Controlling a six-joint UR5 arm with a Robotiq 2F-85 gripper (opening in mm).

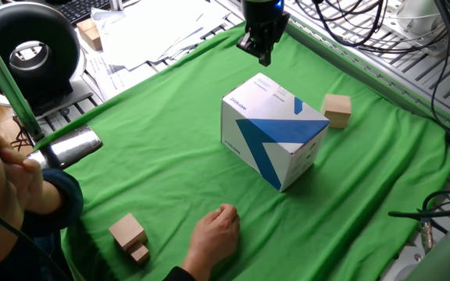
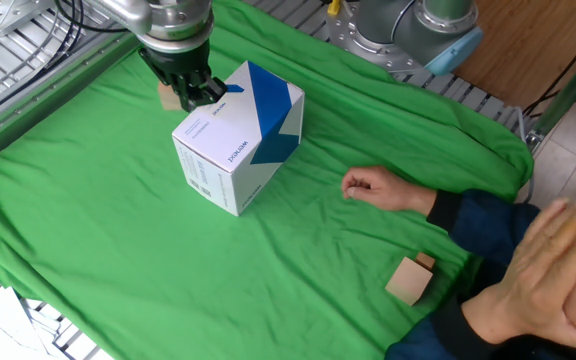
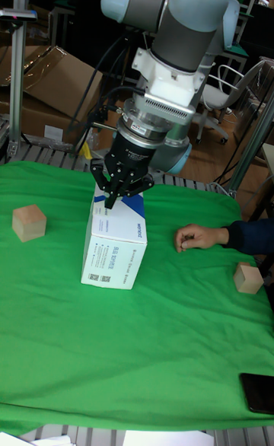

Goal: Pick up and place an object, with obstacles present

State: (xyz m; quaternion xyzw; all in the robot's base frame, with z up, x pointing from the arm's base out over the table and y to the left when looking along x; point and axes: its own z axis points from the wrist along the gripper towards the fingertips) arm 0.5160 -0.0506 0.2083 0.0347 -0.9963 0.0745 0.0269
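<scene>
My pincer (image 1: 262, 51) hangs in the air above the far top edge of the white-and-blue box (image 1: 275, 130), its dark fingers pointing down and drawn close together with nothing between them. In the tall fixed view the pincer (image 3: 116, 191) sits just over the box's (image 3: 116, 249) upper rim; from the other fixed view the pincer (image 2: 190, 92) appears at the box's (image 2: 238, 137) far left corner, partly covering the cube behind it. I read the fingers as nearly closed, and empty.

The small wooden cube (image 1: 337, 110), the piece I am after, rests on the green cloth (image 1: 170, 156) just beside the box, on the side away from the person, not touching it. In the tall fixed view the cube (image 3: 30, 223) stands well clear to the left of the box; in the other fixed view only a sliver of the cube (image 2: 169, 97) shows behind the pincer.

On the near side of the box, a person's hand (image 1: 214, 236) lies curled on the cloth over the counter. Beyond that hand from the box sits a joined tan block (image 1: 130, 236), a larger piece with a smaller one attached, also seen at (image 2: 411, 277).
</scene>
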